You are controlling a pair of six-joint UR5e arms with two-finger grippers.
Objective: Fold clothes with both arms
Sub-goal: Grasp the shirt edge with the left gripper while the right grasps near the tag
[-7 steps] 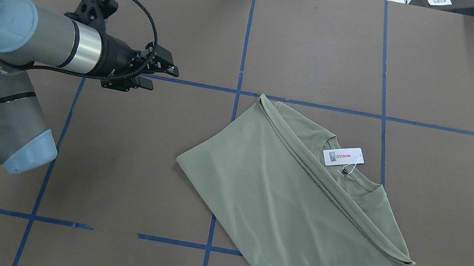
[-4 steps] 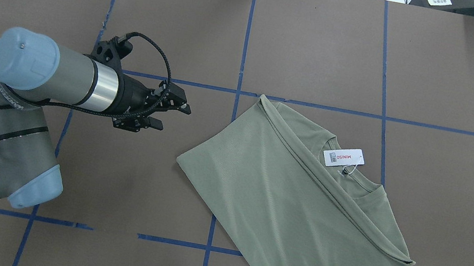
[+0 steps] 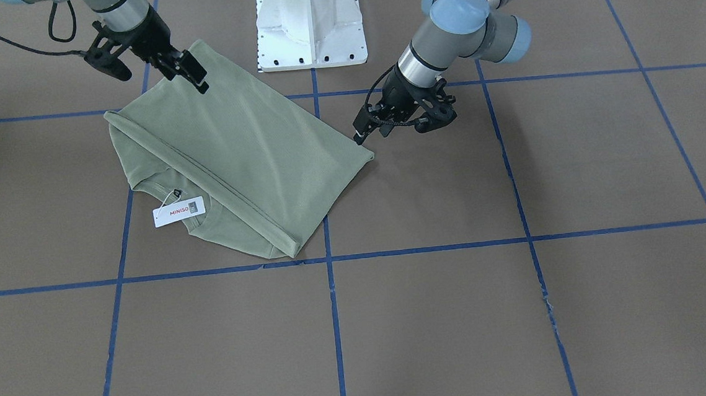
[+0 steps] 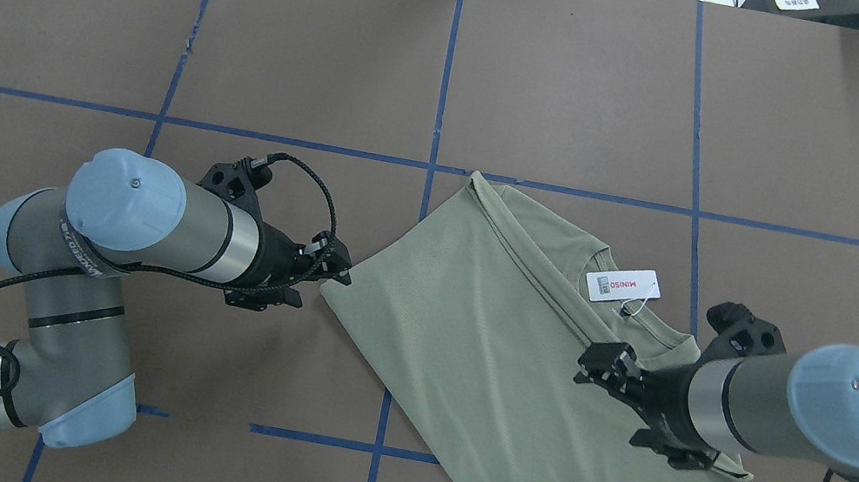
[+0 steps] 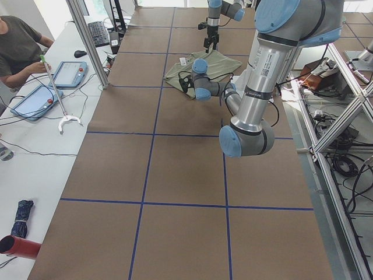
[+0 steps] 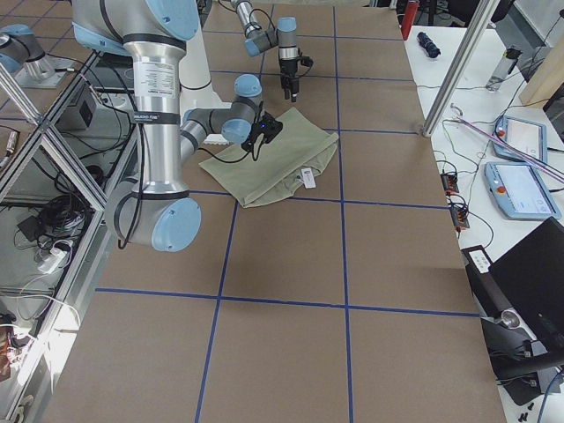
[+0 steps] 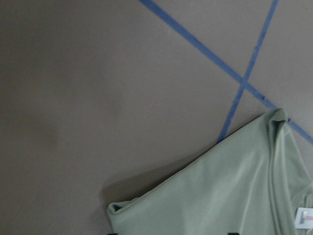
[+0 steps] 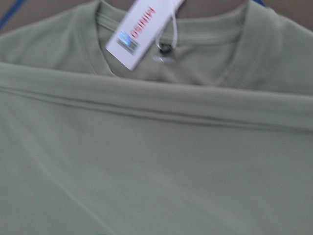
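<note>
The olive-green shirt (image 4: 497, 359) lies folded and slanted on the brown table, its white MINISO tag (image 4: 622, 285) at the collar. My left gripper (image 4: 321, 286) is open and low, just beside the shirt's left corner (image 3: 370, 154), with nothing between its fingers. In the left wrist view that corner (image 7: 117, 210) lies at the bottom, left of centre. My right gripper (image 4: 608, 405) is open and hovers above the shirt, near its edge on the robot's side (image 3: 195, 78). The right wrist view looks down on the collar, the tag (image 8: 142, 32) and a fold ridge, slightly blurred.
The white pedestal base (image 3: 309, 21) stands at the table's robot-side edge. Blue tape lines (image 4: 444, 85) grid the brown surface. A person (image 5: 17, 41) sits at a side table with tablets beyond the table's far side. Metal frames and cables flank the robot.
My left arm has swung down and rightward to the shirt's left corner. My right arm has come in from the lower right corner and now reaches over the shirt.
</note>
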